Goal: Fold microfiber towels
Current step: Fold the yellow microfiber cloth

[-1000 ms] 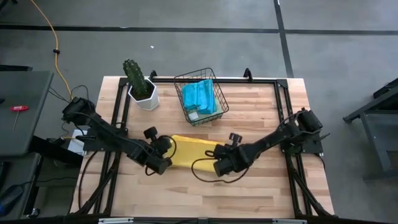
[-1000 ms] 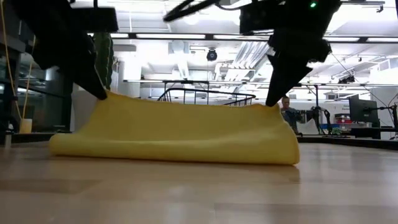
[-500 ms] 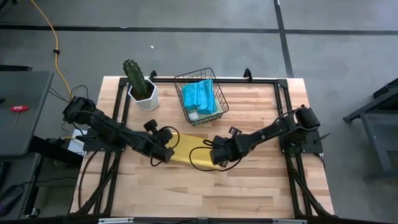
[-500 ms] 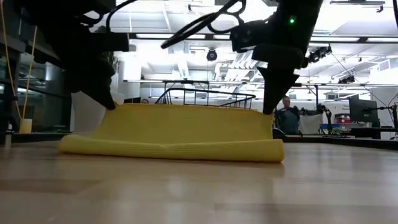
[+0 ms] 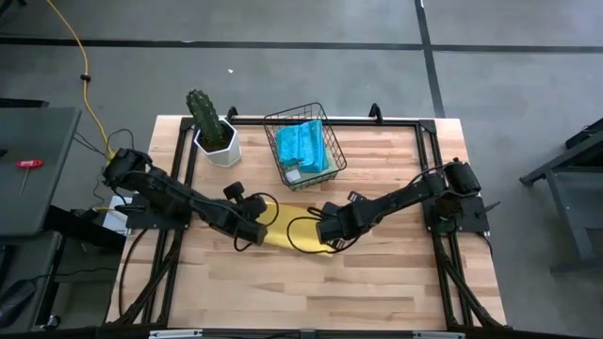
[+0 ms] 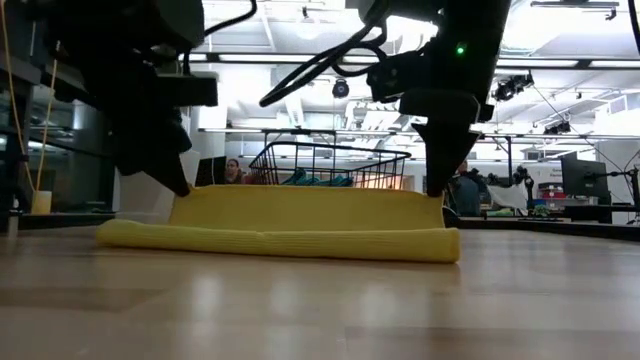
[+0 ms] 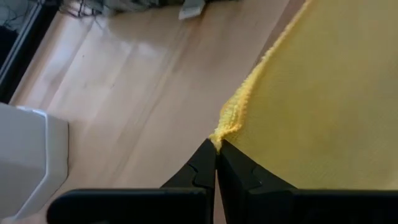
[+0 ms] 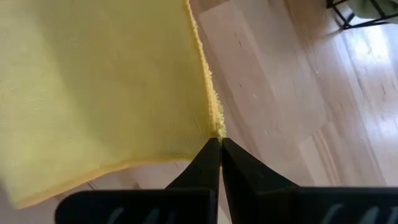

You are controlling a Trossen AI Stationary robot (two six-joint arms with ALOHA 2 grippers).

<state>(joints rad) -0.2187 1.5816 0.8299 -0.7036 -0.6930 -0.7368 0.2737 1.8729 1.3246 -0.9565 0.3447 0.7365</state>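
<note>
Yellow towel (image 6: 280,225) lies near the middle of the table (image 5: 377,282), folded over on itself: a thick rolled fold along the side toward the near edge, the upper layer lifted behind it and stretched flat between the two claws.

Left gripper (image 6: 180,185) pinches the left upper corner of that raised layer. Wrist view: the two dark fingers (image 7: 202,171) are pressed together with the towel's frayed edge bunched right at their tips; cloth spreads away from the tips, bare wood beside it. From above, this gripper (image 5: 256,226) sits at the towel's left end.

Right gripper (image 6: 435,190) pinches the right upper corner the same way. Wrist view: fingers (image 8: 208,165) together, the towel's hem caught at the very tips, cloth (image 8: 99,87) fanning off to one side, bare table on the other. From above, it (image 5: 325,226) stands over the towel's right end, so only a strip of yellow (image 5: 287,231) shows between the two arms.

Beyond the towel, toward the far edge: black wire basket (image 5: 303,146) with blue towels (image 5: 303,143) piled inside. Just to its left, near the far left corner, a cactus (image 5: 203,115) in a white pot (image 5: 221,149).
</note>
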